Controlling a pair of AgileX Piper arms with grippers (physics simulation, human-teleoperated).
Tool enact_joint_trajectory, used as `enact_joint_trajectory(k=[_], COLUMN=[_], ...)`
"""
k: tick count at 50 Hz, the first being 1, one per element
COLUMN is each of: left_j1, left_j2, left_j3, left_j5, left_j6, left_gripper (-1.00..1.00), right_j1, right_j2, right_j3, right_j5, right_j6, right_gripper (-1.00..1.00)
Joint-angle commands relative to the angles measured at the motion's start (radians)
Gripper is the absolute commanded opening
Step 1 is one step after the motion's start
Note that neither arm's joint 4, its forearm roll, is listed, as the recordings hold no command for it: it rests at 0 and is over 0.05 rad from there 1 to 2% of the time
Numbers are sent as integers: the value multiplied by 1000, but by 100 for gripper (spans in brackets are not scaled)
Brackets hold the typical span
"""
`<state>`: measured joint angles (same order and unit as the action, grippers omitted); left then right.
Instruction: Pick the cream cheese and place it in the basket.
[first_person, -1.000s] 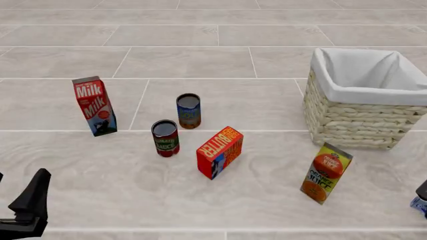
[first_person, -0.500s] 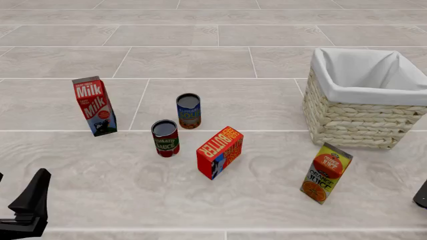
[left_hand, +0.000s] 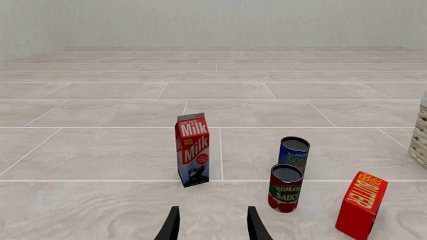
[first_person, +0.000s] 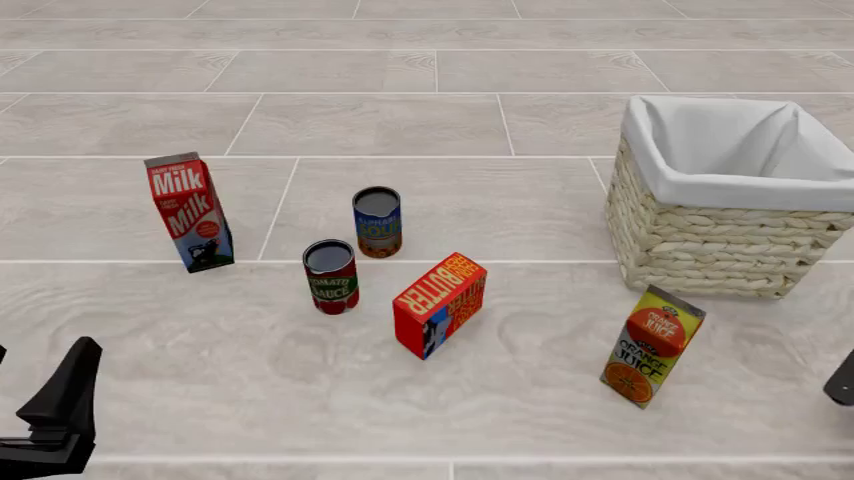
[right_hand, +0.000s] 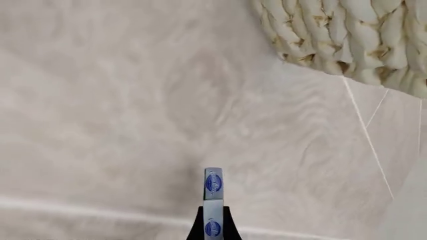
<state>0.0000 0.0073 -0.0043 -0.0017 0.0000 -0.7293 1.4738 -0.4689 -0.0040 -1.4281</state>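
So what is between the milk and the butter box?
In the front view, two cans stand between the milk carton and the butter box: the blue soup can and the tomato sauce can, apart from each other.

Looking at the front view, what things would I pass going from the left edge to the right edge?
Left hand → milk carton → tomato sauce can → soup can → butter box → orange juice carton → basket.
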Motion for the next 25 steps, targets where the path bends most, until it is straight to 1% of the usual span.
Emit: enact_joint_trajectory(k=[1, 6, 8, 10, 13, 14, 19, 25], left_j1=[0, 0, 0, 0, 0, 0, 0, 0], left_j2=[0, 0, 0, 0, 0, 0, 0, 0], left_j3=[0, 0, 0, 0, 0, 0, 0, 0], left_j5=[0, 0, 0, 0, 0, 0, 0, 0], left_j6=[0, 0, 0, 0, 0, 0, 0, 0], left_gripper=[100, 100, 100, 100, 100, 100, 100, 100], right_j1=[14, 29, 30, 31, 61, 62, 78, 92], right_j2=[-99, -167, -197, -210, -286, -302, -400, -492], right_j3=[13, 29, 71, 72, 58, 64, 84, 68], right_j5=[23, 55, 46, 53, 109, 116, 164, 225], right_j6=[39, 66, 46, 49, 97, 92, 101, 137], right_gripper=[-100, -100, -100, -100, -100, -100, -100, -100])
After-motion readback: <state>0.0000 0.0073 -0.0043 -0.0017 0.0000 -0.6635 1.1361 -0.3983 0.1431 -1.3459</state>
